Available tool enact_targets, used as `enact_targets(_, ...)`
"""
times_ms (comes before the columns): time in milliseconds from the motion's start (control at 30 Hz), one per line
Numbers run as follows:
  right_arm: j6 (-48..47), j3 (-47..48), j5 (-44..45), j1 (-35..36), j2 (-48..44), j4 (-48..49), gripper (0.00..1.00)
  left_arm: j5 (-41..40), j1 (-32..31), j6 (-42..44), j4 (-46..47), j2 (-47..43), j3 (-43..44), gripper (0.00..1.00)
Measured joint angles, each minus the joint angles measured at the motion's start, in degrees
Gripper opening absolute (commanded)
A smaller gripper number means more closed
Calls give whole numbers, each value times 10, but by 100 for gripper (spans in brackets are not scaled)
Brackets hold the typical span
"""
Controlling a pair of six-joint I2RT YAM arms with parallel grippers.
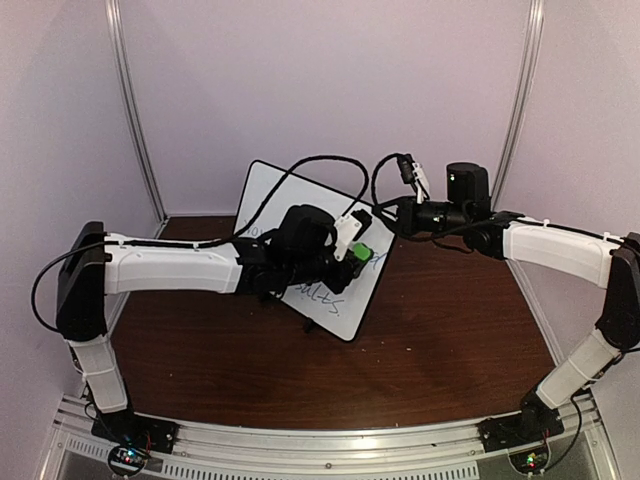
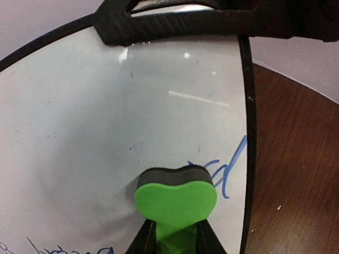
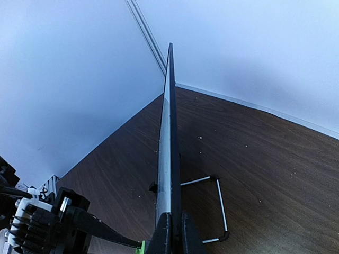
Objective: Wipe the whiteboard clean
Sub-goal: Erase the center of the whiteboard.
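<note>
The left gripper (image 1: pixel 352 246) was closed almost fully, its two fingers pinching the stem of one green eraser (image 1: pixel 361 253) between them. In the left wrist view the gripper (image 2: pixel 175 235) held that eraser (image 2: pixel 176 198) with its dark felt face pressed flat against the whiteboard (image 2: pixel 106 121) directly ahead of the fingertips. Blue handwriting (image 2: pixel 229 174) lay just to the right of the eraser, close to the board's black frame, and a line of dark handwriting (image 2: pixel 63 247) ran below and to the left of the gripper; the surface ahead of the fingers looked blank apart from faint specks. The right gripper (image 1: pixel 388 214) was clamped shut on the whiteboard's upper right edge. Seen from the right wrist, the gripper (image 3: pixel 172 233) had one finger on each side of the thin board (image 3: pixel 165 137), which ran edge-on straight away from it. One wire stand (image 3: pixel 219 201) stuck out from the back of the board, just right of those fingers, resting on the brown table (image 3: pixel 265 169). There were two grippers, one whiteboard (image 1: pixel 280 190) and one eraser; the board stood tilted between the two grippers on the table (image 1: pixel 440 330), with the left arm's black cable (image 1: pixel 320 160) looping over its top edge.
</note>
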Motion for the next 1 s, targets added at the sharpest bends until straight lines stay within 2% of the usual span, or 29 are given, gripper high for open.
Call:
enact_targets(333,6,2,12,0,3,-2,0,-31,-8,0,-33,33,87,17)
enact_targets(1000,8,14,9,0,9,-14,0,-47,-24,-54,-101,25,62,16)
